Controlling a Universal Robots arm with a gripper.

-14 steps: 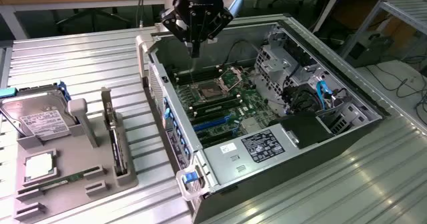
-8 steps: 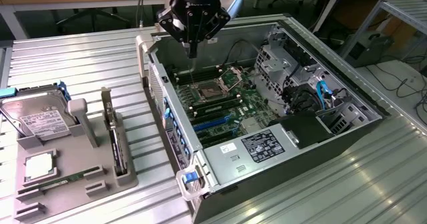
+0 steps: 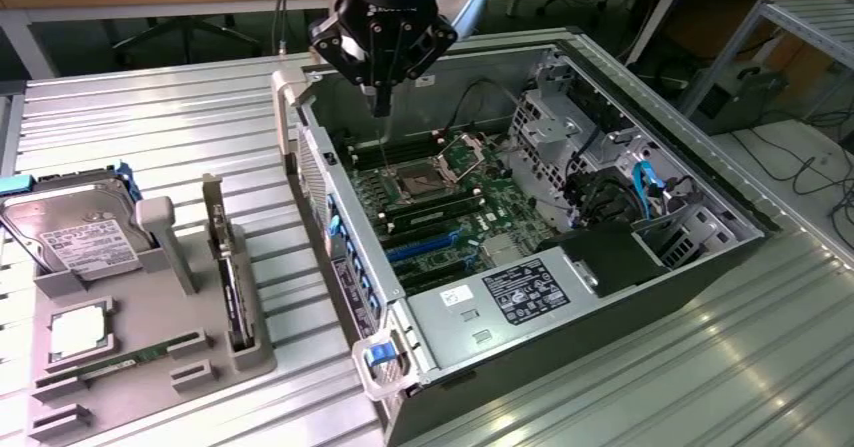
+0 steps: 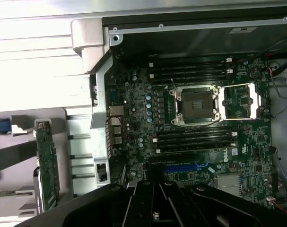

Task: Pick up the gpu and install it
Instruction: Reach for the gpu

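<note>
The gpu stands on its edge in a slot of the grey holder tray, at the exterior view's left, its silver bracket pointing up. In the wrist view the gpu appears edge-on as a green card outside the case. My gripper hangs over the far end of the open computer case, well away from the gpu, fingers shut and holding nothing. Its black body looks down on the motherboard.
The tray also holds a silver hard drive, a square processor and a green memory stick. Inside the case lie an open CPU socket, a blue expansion slot, drive cages and cables. Ribbed metal tabletop surrounds everything.
</note>
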